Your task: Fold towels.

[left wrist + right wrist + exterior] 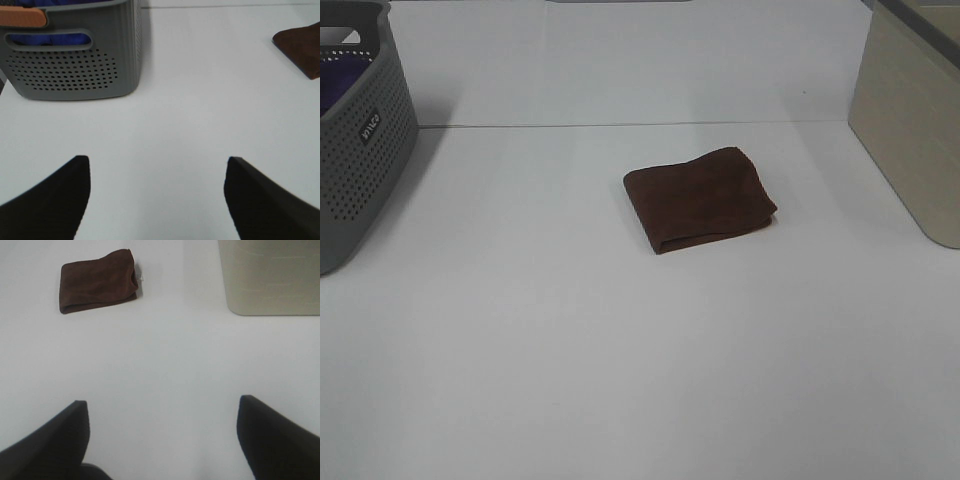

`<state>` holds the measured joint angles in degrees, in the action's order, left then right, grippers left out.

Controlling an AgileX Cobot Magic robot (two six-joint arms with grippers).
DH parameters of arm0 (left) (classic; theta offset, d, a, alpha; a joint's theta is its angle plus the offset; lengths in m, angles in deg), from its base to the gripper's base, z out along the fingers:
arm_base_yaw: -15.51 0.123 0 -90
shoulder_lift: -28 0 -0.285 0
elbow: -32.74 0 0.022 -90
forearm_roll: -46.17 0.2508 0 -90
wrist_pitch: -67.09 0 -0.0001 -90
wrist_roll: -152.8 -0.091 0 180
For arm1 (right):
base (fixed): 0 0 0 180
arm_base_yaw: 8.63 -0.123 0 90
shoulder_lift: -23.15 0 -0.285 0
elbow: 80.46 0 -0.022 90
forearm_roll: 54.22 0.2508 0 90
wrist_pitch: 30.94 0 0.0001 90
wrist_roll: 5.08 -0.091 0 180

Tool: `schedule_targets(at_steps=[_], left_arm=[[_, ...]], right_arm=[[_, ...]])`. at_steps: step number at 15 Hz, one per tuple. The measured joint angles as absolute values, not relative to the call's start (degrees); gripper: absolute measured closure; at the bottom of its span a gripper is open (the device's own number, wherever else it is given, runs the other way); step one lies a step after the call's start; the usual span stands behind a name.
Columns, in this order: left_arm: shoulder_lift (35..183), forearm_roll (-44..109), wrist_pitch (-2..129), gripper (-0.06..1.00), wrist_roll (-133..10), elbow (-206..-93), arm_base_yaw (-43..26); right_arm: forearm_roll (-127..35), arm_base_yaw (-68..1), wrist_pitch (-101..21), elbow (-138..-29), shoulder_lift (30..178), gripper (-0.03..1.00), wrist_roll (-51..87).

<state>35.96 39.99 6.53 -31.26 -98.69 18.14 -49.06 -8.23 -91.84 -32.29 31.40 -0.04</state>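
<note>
The dark reddish-brown towel (700, 198) lies folded into a small rectangle on the white table, a little right of centre. It also shows in the right wrist view (97, 280), with a small white tag (141, 276) at one corner, and partly in the left wrist view (301, 48). Neither gripper shows in the exterior high view. My left gripper (157, 197) is open and empty over bare table near the basket. My right gripper (162, 440) is open and empty over bare table, well apart from the towel.
A grey perforated basket (365, 150) stands at the far left with a purple cloth (47, 39) inside. A beige box (915, 120) stands at the far right. The white table (620, 350) carries the towel.
</note>
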Motion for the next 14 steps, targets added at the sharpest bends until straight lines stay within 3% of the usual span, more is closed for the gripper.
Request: schedule_targets(at_steps=[14], left_arm=[[35.56, 39.99, 6.53, 0.23, -31.26, -98.69, 18.14]], right_arm=[[-48.83, -8.23, -91.90, -32.24, 30.54, 0.20, -0.04]])
